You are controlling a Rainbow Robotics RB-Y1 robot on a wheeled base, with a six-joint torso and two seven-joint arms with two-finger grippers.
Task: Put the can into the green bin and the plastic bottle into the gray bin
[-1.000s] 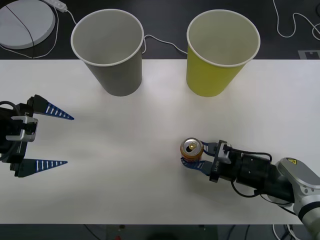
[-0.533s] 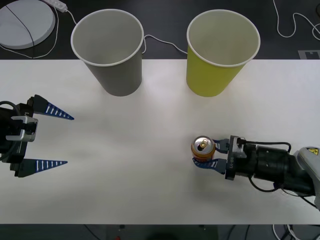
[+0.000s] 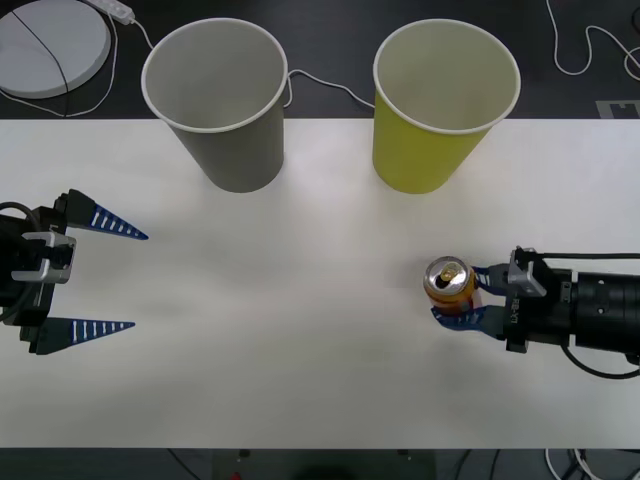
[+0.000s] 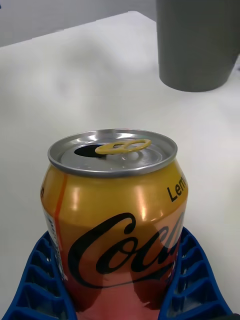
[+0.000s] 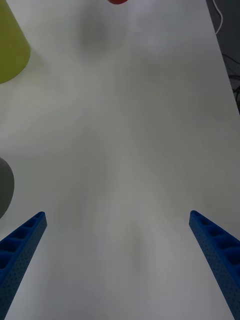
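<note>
Over at the left edge of the white surface [image 3: 300, 380] the left hand [image 3: 100, 277] sits parked, its two blue fingers [image 3: 118, 228] spread wide with nothing between them. Behind, toward the far edge, the gray bin [image 3: 216, 100] stands upright with its mouth open, and just to the right of it, a gap between them, stands the green bin [image 3: 445, 103], also upright. Nearer the front and on the right side, the can [image 3: 449, 285] is held upright above the table with its silver top and gold tab facing up. The right hand [image 3: 468, 296] reaches in from the right edge and is clamped on the can, one blue finger [image 4: 192, 280] pressed against each side of its lower half. The can is well short of the green bin, in front of it.
</note>
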